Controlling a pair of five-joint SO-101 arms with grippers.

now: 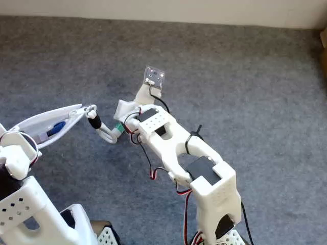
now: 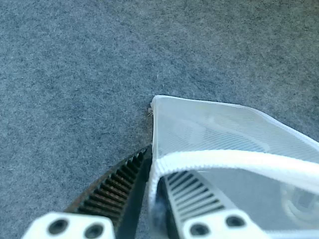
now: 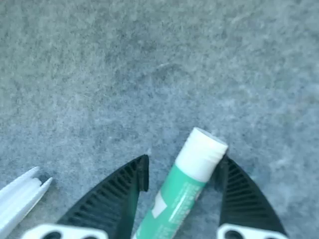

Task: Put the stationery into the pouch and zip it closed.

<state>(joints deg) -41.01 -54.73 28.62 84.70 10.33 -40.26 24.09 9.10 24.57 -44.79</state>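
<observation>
The white mesh pouch (image 1: 48,121) is held up over the grey carpet with its mouth open, and a blue item (image 1: 56,127) lies inside it. My left gripper (image 2: 155,167) is shut on the pouch's white rim (image 2: 224,160) at the near left end. My right gripper (image 1: 102,127) is open around a green and white glue stick (image 3: 192,172), whose white cap pokes out past the black fingers (image 3: 124,191). It lies just right of the pouch's zip end (image 1: 89,108). That pointed end (image 3: 20,196) also appears in the right wrist view.
Grey carpet (image 1: 245,76) covers the whole surface, with open room at the back and to the right. A pale strip (image 1: 204,10) runs along the far edge. Red and black cables (image 1: 153,171) hang by the right arm.
</observation>
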